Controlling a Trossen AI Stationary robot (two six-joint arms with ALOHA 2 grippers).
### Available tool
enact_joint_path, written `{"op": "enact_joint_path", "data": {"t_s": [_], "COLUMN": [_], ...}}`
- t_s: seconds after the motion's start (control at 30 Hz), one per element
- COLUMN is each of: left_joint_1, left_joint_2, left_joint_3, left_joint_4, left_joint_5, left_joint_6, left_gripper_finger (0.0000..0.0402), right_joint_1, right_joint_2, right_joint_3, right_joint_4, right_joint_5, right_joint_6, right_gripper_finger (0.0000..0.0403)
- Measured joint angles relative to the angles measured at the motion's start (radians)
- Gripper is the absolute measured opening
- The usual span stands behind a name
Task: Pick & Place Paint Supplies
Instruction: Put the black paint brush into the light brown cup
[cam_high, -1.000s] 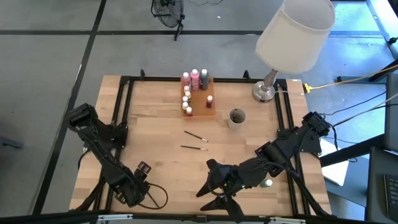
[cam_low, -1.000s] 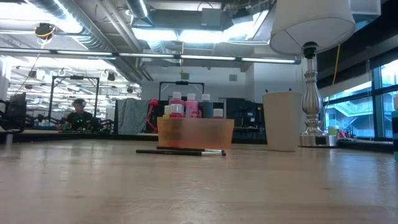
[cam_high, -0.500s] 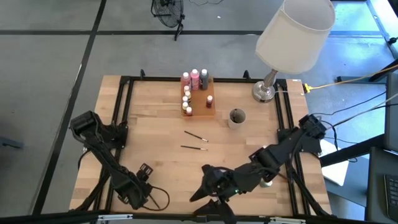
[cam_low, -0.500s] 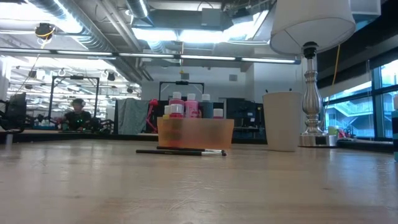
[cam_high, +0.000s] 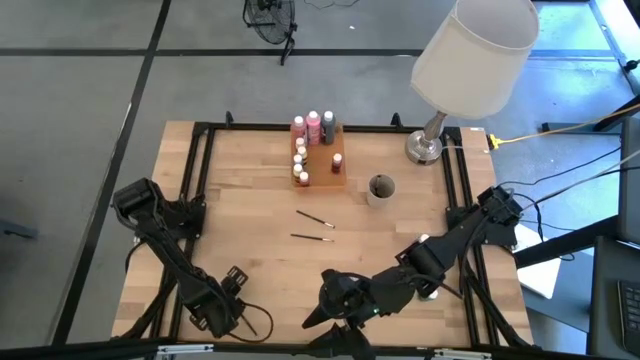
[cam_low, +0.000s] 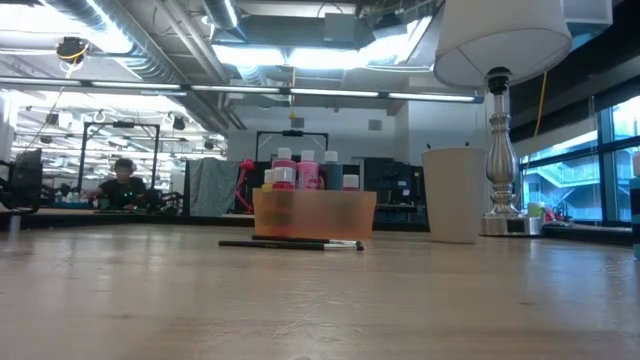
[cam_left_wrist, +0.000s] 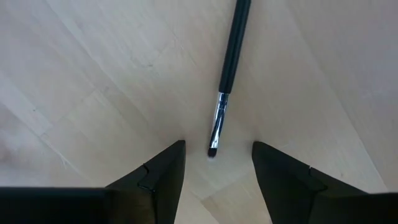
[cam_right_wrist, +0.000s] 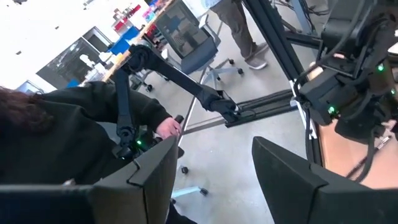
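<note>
person's hand (cam_right_wrist: 166, 127), office chair (cam_right_wrist: 189, 46)

The wooden table (cam_high: 240, 200) holds an orange tray (cam_high: 328, 170) near its far edge, a cup (cam_high: 381, 190), a lamp (cam_high: 427, 148) and two paintbrushes (cam_high: 314, 228) mid-table.

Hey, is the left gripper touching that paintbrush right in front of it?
Apart. In the left wrist view the paintbrush lies flat on the table, its tip between the left gripper's open fingers, with bare wood showing on both sides.

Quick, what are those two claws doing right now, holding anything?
Left gripper: open, empty, poised above a paintbrush on the table.
Right gripper: open, empty, aimed off the table.
</note>
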Motion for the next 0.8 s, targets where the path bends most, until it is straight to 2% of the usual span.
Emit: {"op": "enact_joint_path", "data": {"t_s": [0.63, 0.8], "left_joint_1": [-0.001, -0.001], "left_joint_2": [0.000, 0.001], "left_joint_3": [-0.014, -0.014], "left_joint_4": [0.028, 0.031], "left_joint_5": [-0.027, -0.025], "left_joint_6": [0.035, 0.034], "left_gripper_finger": [0.0186, 0.0175], "right_joint_1": [0.000, 0.000], "right_joint_2": [0.000, 0.000], "right_joint_3": [0.000, 0.000], "right_joint_4": [0.014, 0.014], "right_joint_5": [0.000, -0.001], "right_joint_6": [0.000, 0.003], "right_gripper_finger": [0.0212, 0.0212]}}
